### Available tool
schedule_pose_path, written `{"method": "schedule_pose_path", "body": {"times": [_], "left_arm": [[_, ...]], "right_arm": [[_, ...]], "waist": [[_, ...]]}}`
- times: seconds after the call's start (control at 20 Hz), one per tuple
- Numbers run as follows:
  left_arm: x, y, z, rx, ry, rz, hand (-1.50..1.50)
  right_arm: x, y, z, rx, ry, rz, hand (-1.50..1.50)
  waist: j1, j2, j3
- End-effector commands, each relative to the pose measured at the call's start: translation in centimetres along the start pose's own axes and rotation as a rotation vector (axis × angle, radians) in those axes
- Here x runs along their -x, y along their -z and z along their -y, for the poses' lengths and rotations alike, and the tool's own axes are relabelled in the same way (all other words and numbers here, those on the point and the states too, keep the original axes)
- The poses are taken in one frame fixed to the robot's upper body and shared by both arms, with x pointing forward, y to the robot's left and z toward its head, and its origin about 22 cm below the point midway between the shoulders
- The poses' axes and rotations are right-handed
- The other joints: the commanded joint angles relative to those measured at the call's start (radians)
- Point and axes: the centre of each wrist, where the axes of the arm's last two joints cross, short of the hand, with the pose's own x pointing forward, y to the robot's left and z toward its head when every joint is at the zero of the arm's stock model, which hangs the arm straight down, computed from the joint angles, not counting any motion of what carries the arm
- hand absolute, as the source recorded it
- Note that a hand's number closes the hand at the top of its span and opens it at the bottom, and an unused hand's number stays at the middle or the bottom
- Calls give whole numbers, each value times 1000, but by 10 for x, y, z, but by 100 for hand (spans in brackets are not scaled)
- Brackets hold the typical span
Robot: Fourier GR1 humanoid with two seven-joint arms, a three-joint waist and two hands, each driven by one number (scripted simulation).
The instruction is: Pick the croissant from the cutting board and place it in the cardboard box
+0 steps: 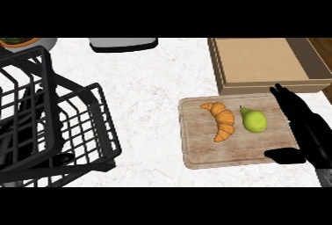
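Reaching in from the lower right, the right hand (306, 127) lies over the right edge of the cutting board (201, 151), its fingers (285, 97) straight and pointing up the view toward the near wall of the cardboard box (266, 87), its thumb (285, 155) stuck out leftward over the board's lower right corner. The hand is released and grips nothing.

Just left of the fingers, a green pear (254, 120) stands on the board with bare wood showing between it and the hand. Left of the pear, close beside it but apart, lies the croissant (221, 121), a curved orange crescent running from the board's upper middle down toward its centre (it touches neither fruit nor hand). The board's left third and lower strip are bare wood.

The box sits directly beyond the board's far edge, its opening facing up and its floor bare; its right side runs out of view.

Left of the board a wide stretch of white marbled counter (149, 83) lies open as far as the black wire dish rack (52, 123), which fills the left side. At the top edge sit a grey, dark-rimmed object (123, 43) and part of a bowl (26, 43).
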Motion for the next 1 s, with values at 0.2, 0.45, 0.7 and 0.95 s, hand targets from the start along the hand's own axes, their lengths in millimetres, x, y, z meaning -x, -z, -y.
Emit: {"method": "schedule_pose_path", "body": {"times": [0.2, 0.45, 0.7, 0.95], "left_arm": [[6, 6, 45, 279, 40, -160, 0], [-2, 18, 58, 343, 34, -150, 0], [-1, 35, 79, 360, 38, -162, 0], [7, 45, 88, 381, 21, -166, 0]], "right_arm": [[-66, -21, 5, -196, -21, -110, -150], [-103, -23, 10, -208, 14, -220, -150], [-128, -21, 17, -199, 28, -255, -150], [-130, -1, -5, -240, 11, -337, -150]], "waist": [[19, 22, 4], [61, 26, 6], [72, 26, 8], [100, 26, 8]]}}
